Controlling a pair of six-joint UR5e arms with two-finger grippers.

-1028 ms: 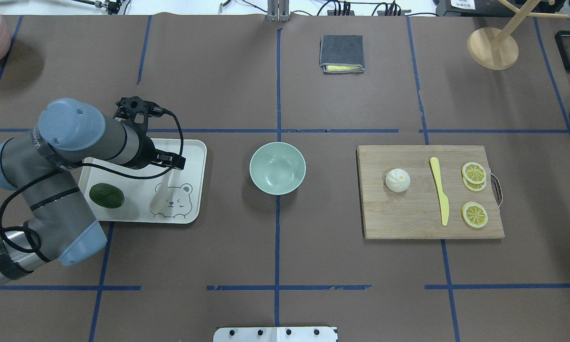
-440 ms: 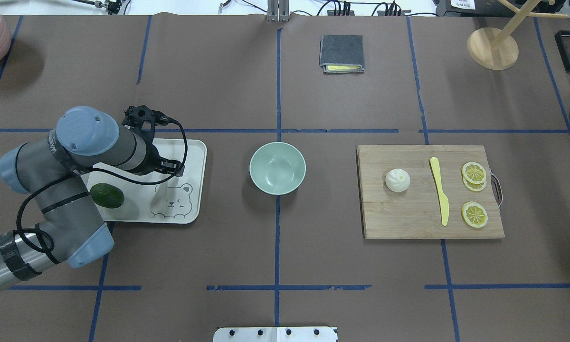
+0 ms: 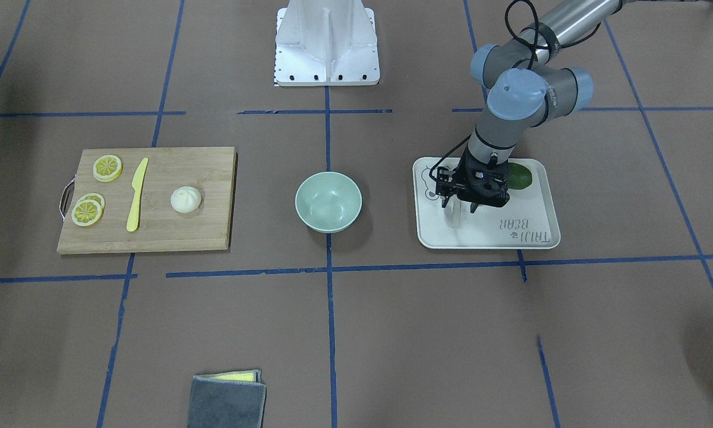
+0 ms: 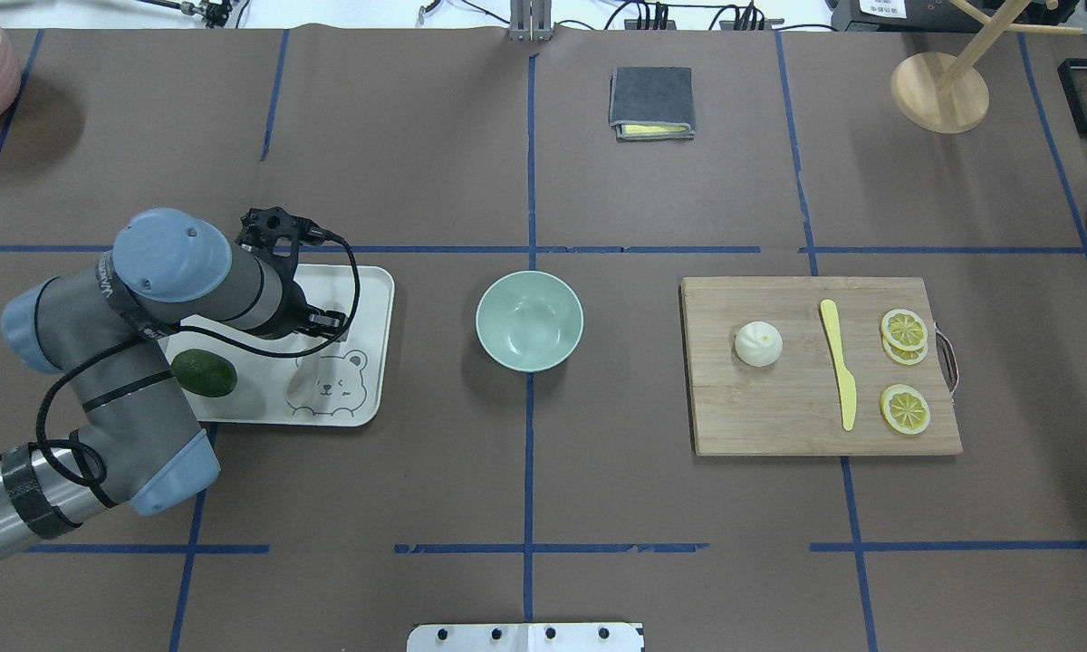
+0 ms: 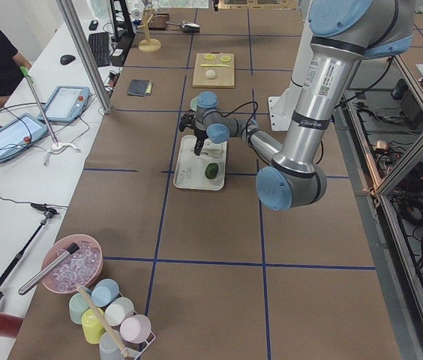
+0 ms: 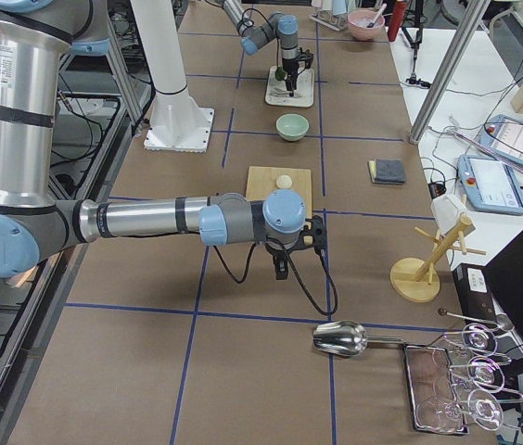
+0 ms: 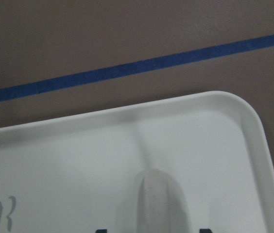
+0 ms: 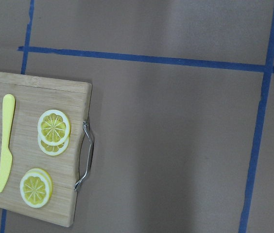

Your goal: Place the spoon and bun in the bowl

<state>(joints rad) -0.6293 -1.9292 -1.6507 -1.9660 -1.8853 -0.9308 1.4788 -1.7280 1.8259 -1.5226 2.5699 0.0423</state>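
Left gripper (image 4: 324,319) is straddling the spoon (image 4: 303,380) on the white tray (image 4: 376,299).

The off-white, slightly see-through spoon is lying flat. Its long axis is running away from the robot, with the deep scoop nearer the robot and the short thick handle pointing to the far side, leaning a little toward the mint-green bowl (image 4: 529,321). The left fingers are standing apart on either side of the handle, not pinching it. The white bun (image 4: 758,344) is sitting pleats-up on the cutting board (image 4: 779,417). The right gripper (image 6: 280,272) is hanging past the board's end, and its fingers stand wide open.
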